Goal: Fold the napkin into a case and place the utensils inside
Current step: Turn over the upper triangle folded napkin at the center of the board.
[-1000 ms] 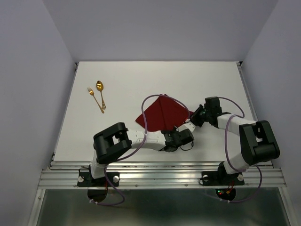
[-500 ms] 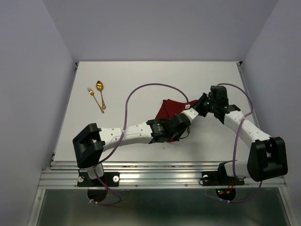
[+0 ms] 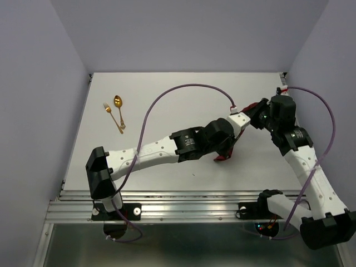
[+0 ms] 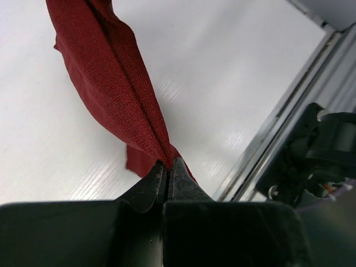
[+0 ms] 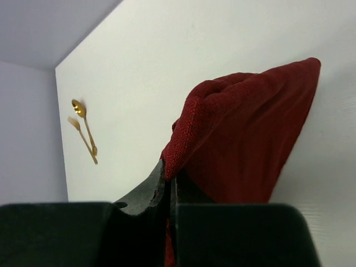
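The dark red napkin (image 3: 225, 156) is off the white table, bunched and hanging between my two grippers at the right middle. My left gripper (image 3: 248, 113) is shut on a gathered fold of it (image 4: 111, 83), jaws pressed together on the cloth (image 4: 168, 164). My right gripper (image 3: 259, 108) is shut on a corner (image 5: 171, 169), and the cloth (image 5: 250, 139) drapes away from it. The gold spoon (image 3: 118, 103) and gold fork (image 3: 111, 115) lie side by side at the far left, also in the right wrist view: spoon (image 5: 83, 119), fork (image 5: 82, 140). No case is formed.
A metal rail (image 3: 189, 203) runs along the table's near edge, also in the left wrist view (image 4: 297, 92). Lavender walls close in the left, back and right. The left arm (image 3: 156, 151) stretches across the table's front middle. Purple cables loop above both arms.
Both grippers have lifted the napkin off the table and carried it back and to the right. The cloth, flat a second ago, now hangs bunched. The utensils have not moved.
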Controlling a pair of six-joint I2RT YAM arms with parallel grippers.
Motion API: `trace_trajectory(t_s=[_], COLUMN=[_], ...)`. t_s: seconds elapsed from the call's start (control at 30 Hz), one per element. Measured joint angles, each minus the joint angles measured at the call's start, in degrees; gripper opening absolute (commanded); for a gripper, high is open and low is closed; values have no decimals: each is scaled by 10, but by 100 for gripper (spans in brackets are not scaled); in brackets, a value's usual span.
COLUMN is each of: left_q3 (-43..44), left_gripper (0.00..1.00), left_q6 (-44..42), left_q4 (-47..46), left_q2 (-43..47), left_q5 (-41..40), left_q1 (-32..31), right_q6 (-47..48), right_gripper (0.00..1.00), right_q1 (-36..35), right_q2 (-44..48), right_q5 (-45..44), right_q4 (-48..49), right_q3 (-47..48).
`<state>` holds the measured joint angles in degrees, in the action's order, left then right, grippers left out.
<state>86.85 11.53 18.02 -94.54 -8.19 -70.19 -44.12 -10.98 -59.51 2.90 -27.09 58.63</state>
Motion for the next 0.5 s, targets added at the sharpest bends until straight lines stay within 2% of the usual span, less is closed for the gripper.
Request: trace_trajectory(t_s=[0.3, 0.5], left_q3=[97, 142], left_gripper=[0, 0], left_q6=[19, 34], left_q4=[-25, -49], left_q2=[-56, -93], left_q5=[50, 97], left_q1=[-60, -81], right_q6=[55, 97], right_gripper=[1, 1], right_q1=[0, 0], right_q2=[118, 146], right_q5=[-140, -230], right_q4=[-161, -262], right_q3=[86, 151])
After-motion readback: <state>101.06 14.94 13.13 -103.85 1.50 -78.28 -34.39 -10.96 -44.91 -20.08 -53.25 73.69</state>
